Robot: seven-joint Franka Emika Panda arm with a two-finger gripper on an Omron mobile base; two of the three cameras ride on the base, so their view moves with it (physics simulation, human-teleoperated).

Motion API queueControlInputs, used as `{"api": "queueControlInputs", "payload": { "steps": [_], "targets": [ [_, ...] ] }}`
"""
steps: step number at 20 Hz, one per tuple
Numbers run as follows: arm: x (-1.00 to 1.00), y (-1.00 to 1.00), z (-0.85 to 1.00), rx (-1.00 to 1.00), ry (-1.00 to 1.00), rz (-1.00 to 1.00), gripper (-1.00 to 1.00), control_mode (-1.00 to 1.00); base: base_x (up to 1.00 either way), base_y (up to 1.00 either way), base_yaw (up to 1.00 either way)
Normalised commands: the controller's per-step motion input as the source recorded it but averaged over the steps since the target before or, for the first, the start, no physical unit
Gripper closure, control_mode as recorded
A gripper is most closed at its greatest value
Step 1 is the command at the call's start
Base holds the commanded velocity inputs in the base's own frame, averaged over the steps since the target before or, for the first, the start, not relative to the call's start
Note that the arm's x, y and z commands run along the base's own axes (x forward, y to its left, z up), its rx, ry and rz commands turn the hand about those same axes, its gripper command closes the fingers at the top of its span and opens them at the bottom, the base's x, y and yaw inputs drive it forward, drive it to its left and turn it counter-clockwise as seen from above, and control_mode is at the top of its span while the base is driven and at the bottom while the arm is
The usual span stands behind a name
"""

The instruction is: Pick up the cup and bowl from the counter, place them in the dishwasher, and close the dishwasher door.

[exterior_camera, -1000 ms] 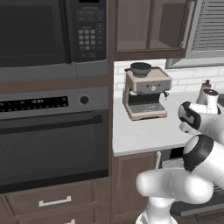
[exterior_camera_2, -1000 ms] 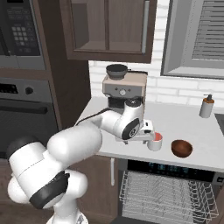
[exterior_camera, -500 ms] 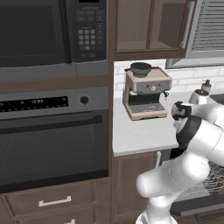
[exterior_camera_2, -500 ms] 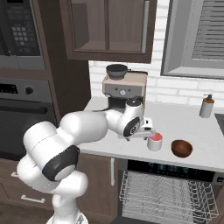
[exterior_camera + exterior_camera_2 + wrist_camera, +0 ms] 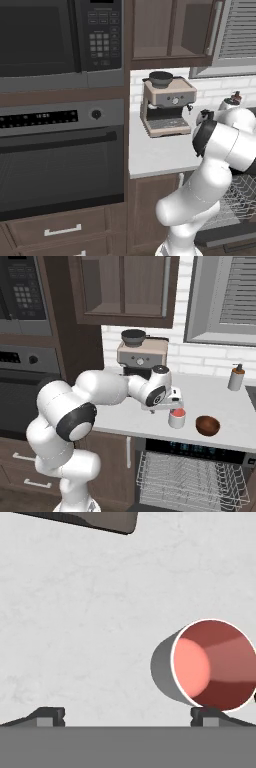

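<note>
- The bench [image 5: 220, 401] is mostly bare, so plenty of room is left around the task's things; its front edge sits right above the dishwasher [image 5: 190, 476], whose wire rack is pulled out, ready for loading.
- The coffee machine [image 5: 141, 356] is parked at the back wall, well out of the way.
- The bowl [image 5: 207, 425] is set near the front edge, just beside the cup.
- The cup [image 5: 207, 664] stands upright, red inside, close to the front edge.
- The pincer [image 5: 127, 716] is held wide, nothing gripped, above the bench; the cup is seen off toward 1 fingertip [image 5: 212, 714], so a sideways shift is probably needed.
</note>
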Motion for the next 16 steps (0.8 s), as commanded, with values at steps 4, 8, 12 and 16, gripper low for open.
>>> {"api": "queueControlInputs", "payload": {
  "steps": [4, 8, 12, 16],
  "targets": [
    [0.01, -0.17, -0.06, 0.0, 0.0, 0.0, -1.0, -1.0, 0.0, 0.0, 0.0],
    [0.04, 0.0, -0.22, 0.0, 0.0, 0.0, -1.0, -1.0, 0.0, 0.0, 0.0],
    [0.11, 0.0, -0.17, 0.0, 0.01, 0.0, -1.0, -1.0, 0.0, 0.0, 0.0],
    [0.2, -0.04, -0.04, 0.0, 0.02, 0.0, -1.0, -1.0, 0.0, 0.0, 0.0]
  ]
}}
